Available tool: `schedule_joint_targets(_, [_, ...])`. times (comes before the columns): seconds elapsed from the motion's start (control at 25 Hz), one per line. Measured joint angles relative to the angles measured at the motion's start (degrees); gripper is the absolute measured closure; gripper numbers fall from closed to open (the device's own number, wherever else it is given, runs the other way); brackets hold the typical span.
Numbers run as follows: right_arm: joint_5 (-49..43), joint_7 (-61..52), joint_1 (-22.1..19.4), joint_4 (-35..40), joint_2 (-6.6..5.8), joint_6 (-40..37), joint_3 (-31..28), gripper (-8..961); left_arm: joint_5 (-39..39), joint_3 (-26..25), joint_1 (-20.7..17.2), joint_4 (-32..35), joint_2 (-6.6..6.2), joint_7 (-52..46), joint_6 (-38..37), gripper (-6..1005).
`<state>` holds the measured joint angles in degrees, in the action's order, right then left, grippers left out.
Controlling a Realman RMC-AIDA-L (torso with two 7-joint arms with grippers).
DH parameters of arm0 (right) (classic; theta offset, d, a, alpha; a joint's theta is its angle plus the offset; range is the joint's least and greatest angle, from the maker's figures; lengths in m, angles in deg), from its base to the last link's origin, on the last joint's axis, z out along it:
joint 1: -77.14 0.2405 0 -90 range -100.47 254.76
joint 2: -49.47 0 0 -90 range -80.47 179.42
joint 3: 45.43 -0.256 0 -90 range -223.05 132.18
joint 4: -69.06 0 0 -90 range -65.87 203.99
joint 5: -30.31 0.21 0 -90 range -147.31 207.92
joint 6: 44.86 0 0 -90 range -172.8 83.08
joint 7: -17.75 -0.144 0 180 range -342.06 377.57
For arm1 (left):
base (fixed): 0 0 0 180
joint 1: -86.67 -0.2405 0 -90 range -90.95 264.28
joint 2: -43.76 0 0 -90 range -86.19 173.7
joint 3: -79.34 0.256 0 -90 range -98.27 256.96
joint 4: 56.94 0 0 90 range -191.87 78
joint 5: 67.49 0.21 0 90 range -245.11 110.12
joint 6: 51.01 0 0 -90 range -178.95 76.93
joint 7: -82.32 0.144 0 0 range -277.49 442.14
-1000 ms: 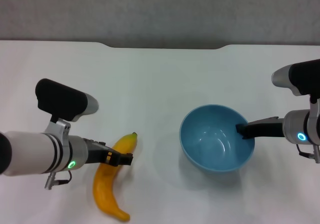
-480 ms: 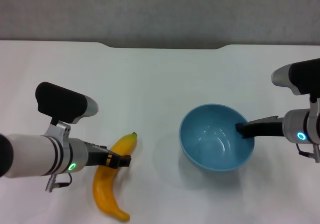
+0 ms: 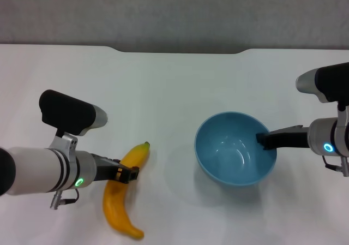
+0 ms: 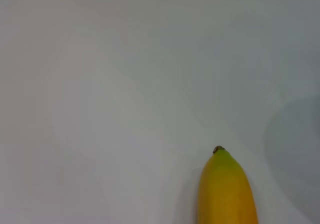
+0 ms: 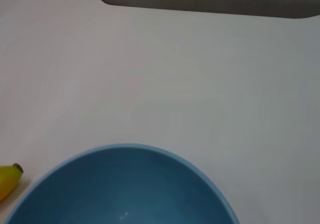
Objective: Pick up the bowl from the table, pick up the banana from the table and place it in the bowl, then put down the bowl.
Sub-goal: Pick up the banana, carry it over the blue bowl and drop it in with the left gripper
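Note:
The yellow-orange banana [image 3: 117,212] lies at the near left of the white table [image 3: 174,87], its green stem tip pointing away from me. My left gripper [image 3: 130,174] reaches in from the left and is closing across the banana's middle. The left wrist view shows only the banana's stem end [image 4: 227,194]. The light-blue bowl [image 3: 234,149] is at the right, resting on the table with a faint shadow under it. My right gripper [image 3: 263,140] is shut on its right rim. The right wrist view shows the bowl's inside [image 5: 125,189] and the banana's tip [image 5: 7,179].
The table's far edge has a shallow notch [image 3: 180,51] with a grey wall behind it. Bare white tabletop lies between the banana and the bowl and across the far half.
My left gripper has closed a little across the banana. The bowl has hardly moved in the right gripper.

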<state>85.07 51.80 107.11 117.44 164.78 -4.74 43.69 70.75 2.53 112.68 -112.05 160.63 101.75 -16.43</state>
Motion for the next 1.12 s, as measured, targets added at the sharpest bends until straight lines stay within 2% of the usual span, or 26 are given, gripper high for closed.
schedule_joint_targets(0.28, [0.0,0.0,-0.04,-0.24,0.0,-0.21,0.0,904,-0.5,-0.69,-0.21,-1.44,-0.05,-0.08,-0.81,496])
schedule_joint_targets(0.52, [-0.01,-0.2,0.19,-0.61,0.03,-0.23,0.58,903,-3.48,-3.45,-1.02,-9.85,-0.39,1.35,1.75,496])
schedule_joint_targets(0.84, [2.83,-1.05,1.35,-1.19,0.23,-0.1,2.67,901,-16.46,-6.4,-1.04,-16.98,-0.36,9.65,4.64,497])
schedule_joint_targets(1.12, [6.89,-1.13,3.97,-1.46,0.31,-0.77,5.87,899,-26.04,-6.22,-0.54,-17.97,-0.11,16.03,2.39,496])
